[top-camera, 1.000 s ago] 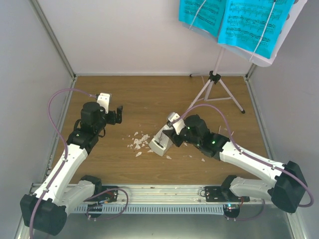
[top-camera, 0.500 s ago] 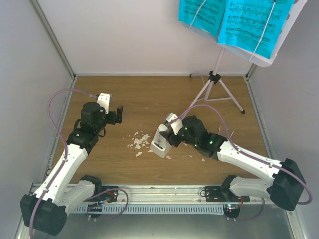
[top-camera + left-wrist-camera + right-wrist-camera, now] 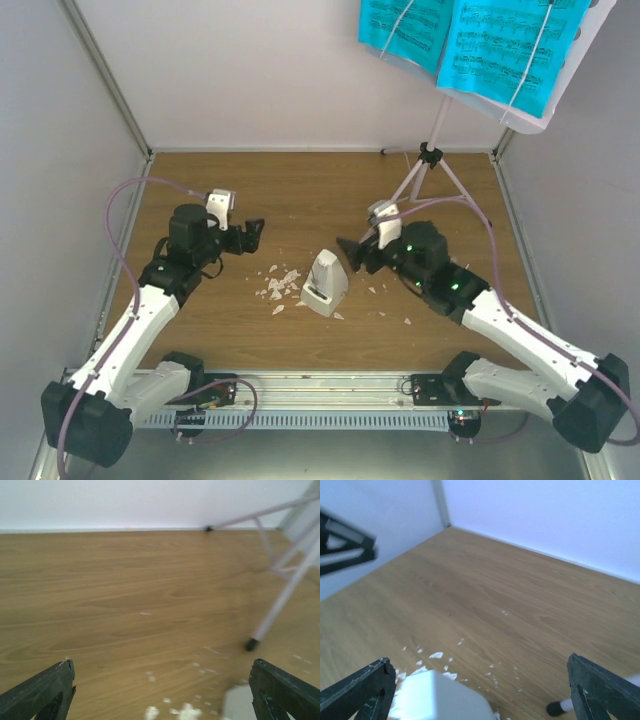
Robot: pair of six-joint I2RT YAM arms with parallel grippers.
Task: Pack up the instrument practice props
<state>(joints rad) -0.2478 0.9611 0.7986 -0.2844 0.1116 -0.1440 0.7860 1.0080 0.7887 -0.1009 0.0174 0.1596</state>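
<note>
The small white pyramid metronome (image 3: 325, 283) stands on the wooden table among white crumbs, with nothing holding it. My right gripper (image 3: 352, 254) hangs open just right of and behind it; its top (image 3: 440, 697) shows low between the open fingers (image 3: 606, 690). My left gripper (image 3: 250, 232) is open to the metronome's left, and a pale corner of it (image 3: 240, 705) shows at that view's bottom edge. The lilac tripod music stand (image 3: 430, 160) stands at the back right. Cyan sheet-music pages (image 3: 500, 40) rest on its plate.
White crumbs (image 3: 278, 285) lie scattered left of the metronome. White walls close in the table's left, back and right sides. The stand's legs (image 3: 280, 595) spread over the back-right floor, and one black foot (image 3: 554, 708) is near my right gripper.
My right gripper opened, let go of the metronome and drew back to the right. The metronome now stands free. My left gripper swung a little right toward it.
</note>
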